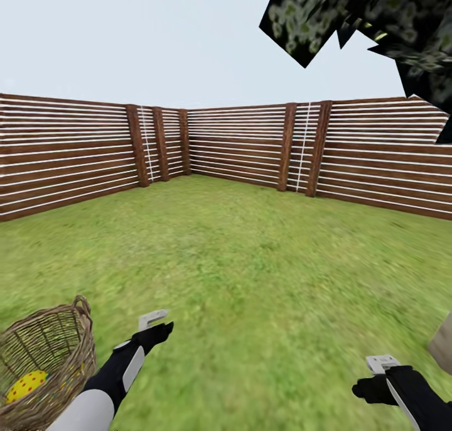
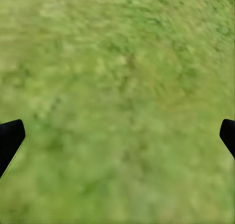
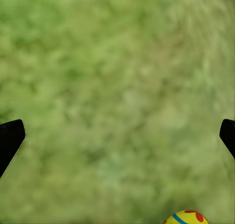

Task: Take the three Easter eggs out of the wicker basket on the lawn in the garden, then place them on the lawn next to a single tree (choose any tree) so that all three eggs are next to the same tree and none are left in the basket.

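The wicker basket (image 1: pixel 59 349) stands on the lawn (image 1: pixel 251 261) at the lower left of the head view, with one yellow red-dotted Easter egg (image 1: pixel 26 386) inside. My left gripper (image 1: pixel 158 328) hovers just right of the basket. In the left wrist view it (image 2: pixel 117 136) is open over bare grass. My right gripper (image 1: pixel 375 386) is low at the right and open (image 3: pixel 117 136). In the right wrist view a second Easter egg (image 3: pixel 186 217) shows against the grass at the frame's edge. The tree's dark crown (image 1: pixel 376 22) hangs at the upper right, and its trunk (image 1: pixel 442 343) shows at the right edge.
A wooden slat fence (image 1: pixel 238 145) closes the garden on the far side and on both sides. Open grass stretches between me and the fence.
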You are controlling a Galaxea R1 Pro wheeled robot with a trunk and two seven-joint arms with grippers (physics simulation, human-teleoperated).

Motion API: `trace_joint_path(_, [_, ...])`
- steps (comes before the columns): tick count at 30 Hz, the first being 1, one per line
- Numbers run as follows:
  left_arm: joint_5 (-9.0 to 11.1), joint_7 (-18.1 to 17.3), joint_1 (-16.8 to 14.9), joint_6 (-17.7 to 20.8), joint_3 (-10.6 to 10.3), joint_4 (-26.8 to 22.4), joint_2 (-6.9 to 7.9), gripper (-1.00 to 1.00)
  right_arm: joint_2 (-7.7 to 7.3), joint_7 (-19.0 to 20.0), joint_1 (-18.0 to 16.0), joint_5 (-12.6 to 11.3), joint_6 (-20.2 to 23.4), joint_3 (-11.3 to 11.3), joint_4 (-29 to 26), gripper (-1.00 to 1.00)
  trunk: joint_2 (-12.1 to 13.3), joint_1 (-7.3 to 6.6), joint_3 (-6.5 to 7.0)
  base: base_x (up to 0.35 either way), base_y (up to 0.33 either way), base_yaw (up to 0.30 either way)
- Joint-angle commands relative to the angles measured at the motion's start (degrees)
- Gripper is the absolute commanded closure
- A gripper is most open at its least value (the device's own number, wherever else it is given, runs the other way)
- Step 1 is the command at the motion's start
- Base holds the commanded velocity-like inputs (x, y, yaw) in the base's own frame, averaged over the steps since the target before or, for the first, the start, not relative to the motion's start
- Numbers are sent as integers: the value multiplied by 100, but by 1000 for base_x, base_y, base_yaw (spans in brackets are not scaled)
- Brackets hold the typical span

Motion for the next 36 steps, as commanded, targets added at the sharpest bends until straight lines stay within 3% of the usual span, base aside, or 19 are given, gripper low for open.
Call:
trace_joint_path(1, [44,-37,-3,45,5,-9,-7,-100,1,44,0,49,24,-18,-10,-100,39,-24,12,0,0,171])
trace_joint_path(4, [48,-34,-3,41,-186,-9,-7,-100,1,45,0,49,24,-18,-12,-100,159,-90,66,0,0,171])
trace_joint_path(9, [52,-40,-3,40,-268,-15,-7,-100,1,45,0,49,24,-16,-14,-100,360,-199,156,0,0,171])
trace_joint_path(36, [53,-49,-3,40,-283,-15,-7,-100,10,52,0,49,24,-9,-10,-100,1443,-792,641,0,0,121])
